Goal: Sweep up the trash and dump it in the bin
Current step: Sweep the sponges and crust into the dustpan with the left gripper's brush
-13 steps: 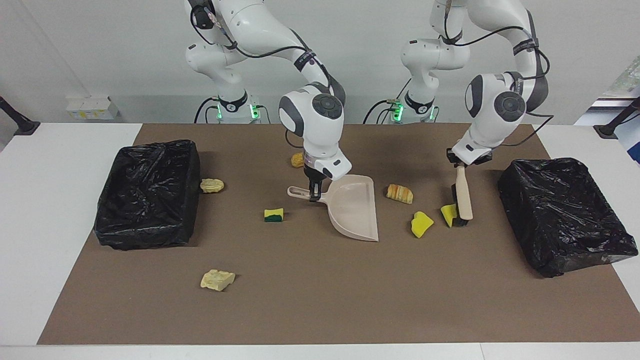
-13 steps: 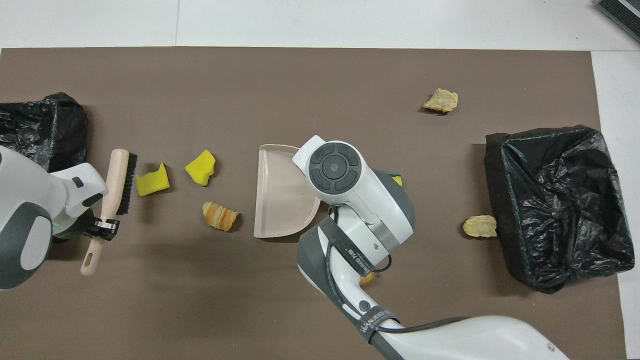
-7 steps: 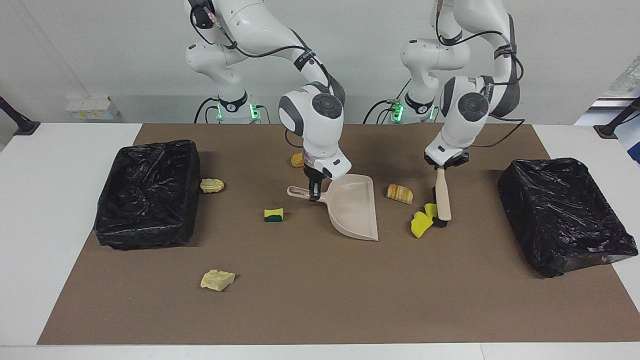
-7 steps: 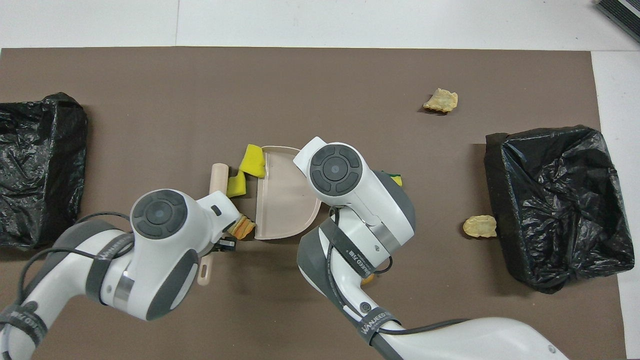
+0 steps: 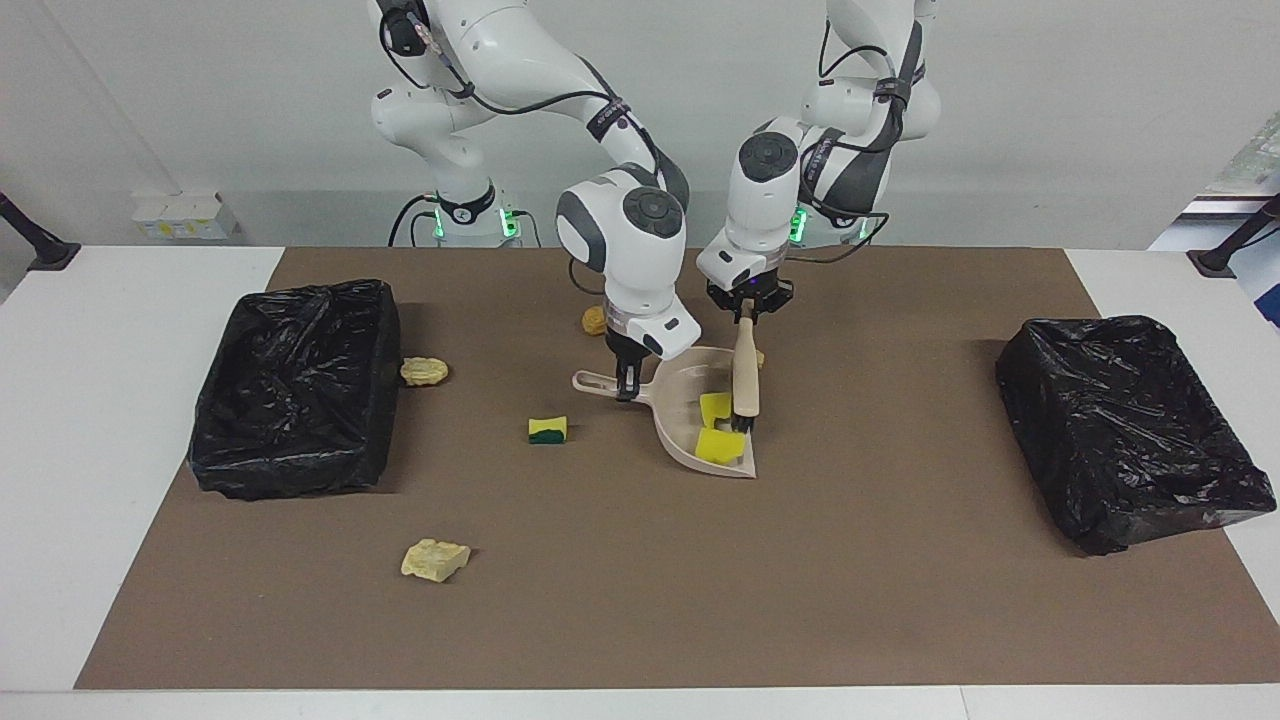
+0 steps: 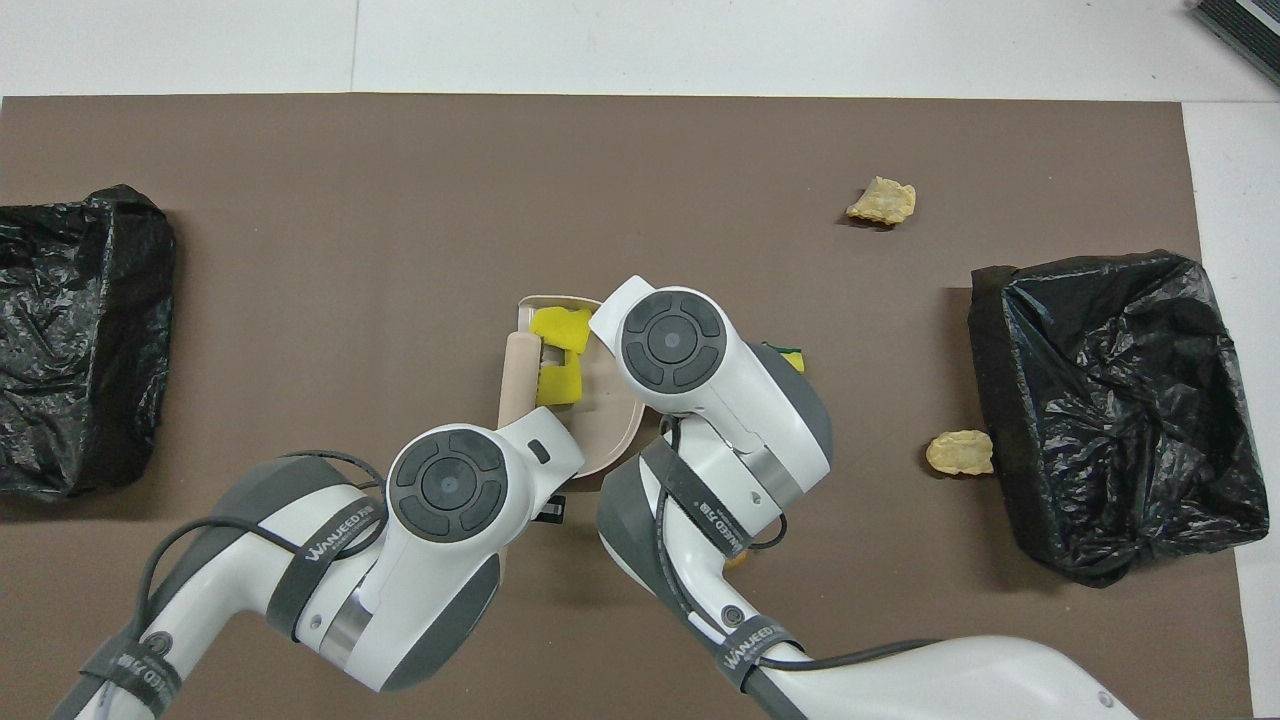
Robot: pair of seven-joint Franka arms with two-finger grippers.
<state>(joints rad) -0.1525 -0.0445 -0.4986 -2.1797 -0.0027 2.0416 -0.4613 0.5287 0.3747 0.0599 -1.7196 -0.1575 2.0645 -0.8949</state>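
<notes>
My right gripper [image 5: 628,392] is clamped on the dustpan [image 5: 700,420] handle, pan flat on the mat [image 5: 640,600] near the mid of the table. My left gripper [image 5: 746,312] is closed on the brush [image 5: 744,385] handle, brush standing tilted w/ its black bristles down at the pan's open edge.

Trash so far:
- 2 yellow sponges [image 5: 718,430] lie in the pan, touching the bristles; overhead view shows them [image 6: 560,355] just beside the brush [image 6: 519,375].
- A brown bit shows just beside the brush handle, nearer the robots than the sponges; mostly hidden, can't tell what it is.
- Green-yellow sponge [image 5: 547,429] on the mat beside the pan, toward the right arm's end.
- Roll [image 5: 595,320] on the mat near my right arm, nearer the robots than the pan.
- Pale chunk [image 5: 424,371] just beside the bin [image 5: 295,385] at the right arm's end.
- Another pale chunk [image 5: 435,559] on the mat, farther from the robots than that bin, well apart from the pan.

2nd bin [image 5: 1130,430] sits at the left arm's end.
</notes>
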